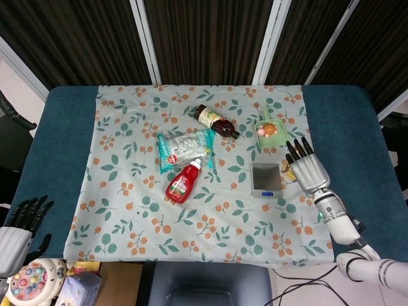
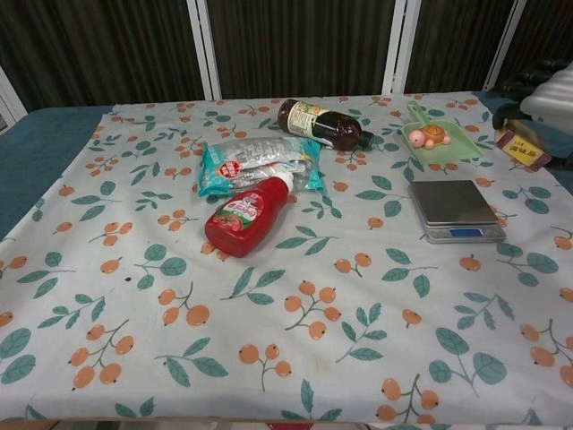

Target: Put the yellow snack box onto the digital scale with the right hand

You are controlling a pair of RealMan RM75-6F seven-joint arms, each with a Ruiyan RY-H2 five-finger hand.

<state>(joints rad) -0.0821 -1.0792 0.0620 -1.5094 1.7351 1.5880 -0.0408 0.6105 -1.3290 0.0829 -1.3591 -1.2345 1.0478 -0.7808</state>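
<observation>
Carrying the Snack Box Toward the Scale

Holding the yellow snack box [image 2: 518,149] under its palm, the right hand [image 1: 307,168] hovers at the right of the frame, just beside the digital scale [image 1: 266,179]. From where I stand, it should shift left until centred over the platform, then lower gently and set the box flat before letting go.

Looks like I'm driving this in a robotics lab or test room, not anyone's home. The table [image 1: 60,137] has a blue pad with a fruit-print cloth [image 1: 134,210] spread over it, staged with random groceries. Behind the table there are dark slatted panels in white frames [image 1: 143,38]. Below the table's front-left corner sits a bin of toys [image 1: 35,284], and cables [image 1: 299,284] trail on the floor.
</observation>
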